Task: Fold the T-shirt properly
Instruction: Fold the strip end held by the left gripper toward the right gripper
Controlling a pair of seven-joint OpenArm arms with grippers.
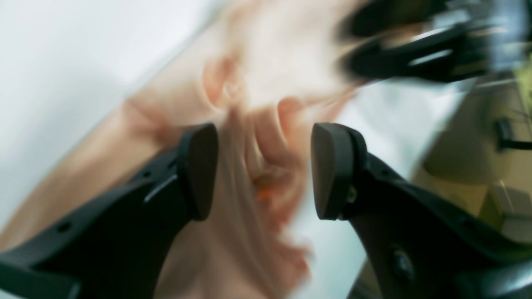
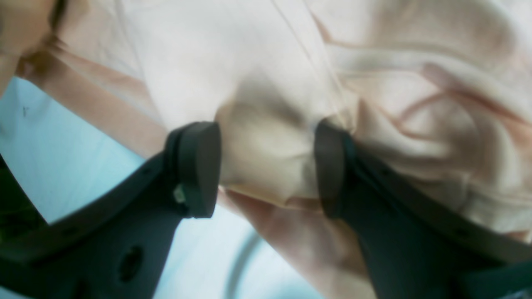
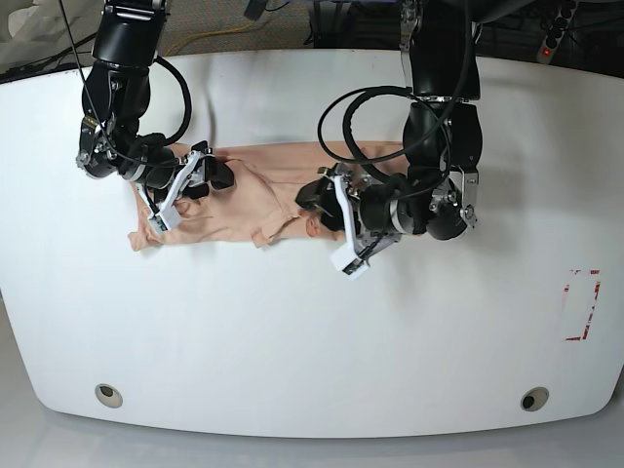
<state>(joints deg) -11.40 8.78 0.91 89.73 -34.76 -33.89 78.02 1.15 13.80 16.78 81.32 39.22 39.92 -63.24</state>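
**Shirt bunched between two arms**

The white table [image 3: 312,341] carries the peach T-shirt [image 3: 263,190], rumpled near its far edge. The left gripper [image 1: 264,170] stands parted above loose folds; the right gripper [image 2: 266,168] straddles a cloth ridge, fingers apart, apparently positioned to pinch it.

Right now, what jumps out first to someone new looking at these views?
The peach T-shirt, bunched into a crumpled strip across the upper middle of the white table, with both black arms bent over it. The left gripper is open just above the folds at the strip's middle. The right gripper sits at the other end, jaws apart with cloth bulging between them.
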